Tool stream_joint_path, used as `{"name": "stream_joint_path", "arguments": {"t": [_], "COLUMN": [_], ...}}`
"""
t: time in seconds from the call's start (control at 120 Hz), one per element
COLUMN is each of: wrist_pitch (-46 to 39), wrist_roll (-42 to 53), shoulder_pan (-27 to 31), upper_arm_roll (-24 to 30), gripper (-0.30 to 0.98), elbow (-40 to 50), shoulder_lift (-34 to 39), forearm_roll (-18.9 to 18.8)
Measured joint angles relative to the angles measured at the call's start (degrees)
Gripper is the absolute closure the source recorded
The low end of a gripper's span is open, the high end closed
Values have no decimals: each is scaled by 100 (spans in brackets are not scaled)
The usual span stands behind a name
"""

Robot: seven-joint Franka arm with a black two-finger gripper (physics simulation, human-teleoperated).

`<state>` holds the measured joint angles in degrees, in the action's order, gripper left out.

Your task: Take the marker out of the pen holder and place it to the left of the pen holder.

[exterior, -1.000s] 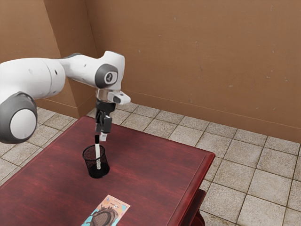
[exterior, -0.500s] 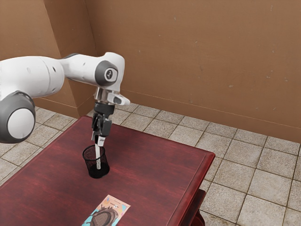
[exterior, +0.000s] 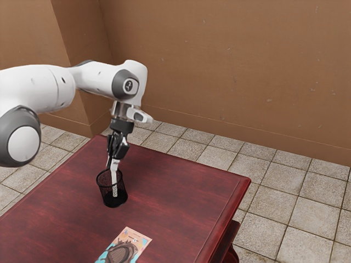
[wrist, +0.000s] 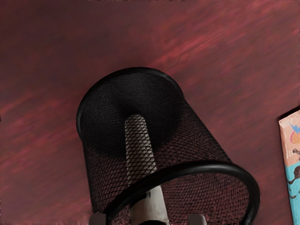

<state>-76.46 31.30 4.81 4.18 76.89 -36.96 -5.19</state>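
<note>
Just above the mesh pen holder (exterior: pixel 103 192), the gripper (exterior: pixel 113 163) points downward, its jaws partly open around the upper end of the marker (exterior: pixel 114 177); in the wrist view the fingertips (wrist: pixel 97 219) stand apart on two sides of the marker, a gap showing on each side, so it has hold of nothing. The marker is inside the pen holder, nearly upright with a slight lean; its pale body shows through the black mesh and runs down toward the holder's base. The holder stands upright on the dark red table (exterior: pixel 175 192); a flat, colourful packet (exterior: pixel 127 246) lies on the same tabletop, apart from the holder; the white arm (exterior: pixel 44 90) reaches in from the exterior view's left, and a brown wall (exterior: pixel 247 66) rises behind.
</note>
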Motion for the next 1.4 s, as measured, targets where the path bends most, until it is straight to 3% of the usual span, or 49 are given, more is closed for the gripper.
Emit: {"name": "stream_joint_path", "arguments": {"t": [0.1, 0.292, 0.575, 0.792, 1.033, 1.242, 1.4], "wrist_pitch": [18, 210, 572, 872, 1155, 1107, 882], "wrist_roll": [-60, -144, -243, -320, -430, -519, -559], "shoulder_pan": [3, 13, 247, 540, 703, 696, 986], "upper_arm_roll": [5, 0, -5, -192, -462, -378, 183], "gripper": [71, 76, 78, 79, 78, 36, 17], "elbow": [6, 144, 1103, 1460, 1638, 1363, 1141], "shoulder_lift": [90, 514, 1765, 1254, 645, 158, 276], "forearm_roll": [-8, -138, -461, -836, -954, -880, -751]}}
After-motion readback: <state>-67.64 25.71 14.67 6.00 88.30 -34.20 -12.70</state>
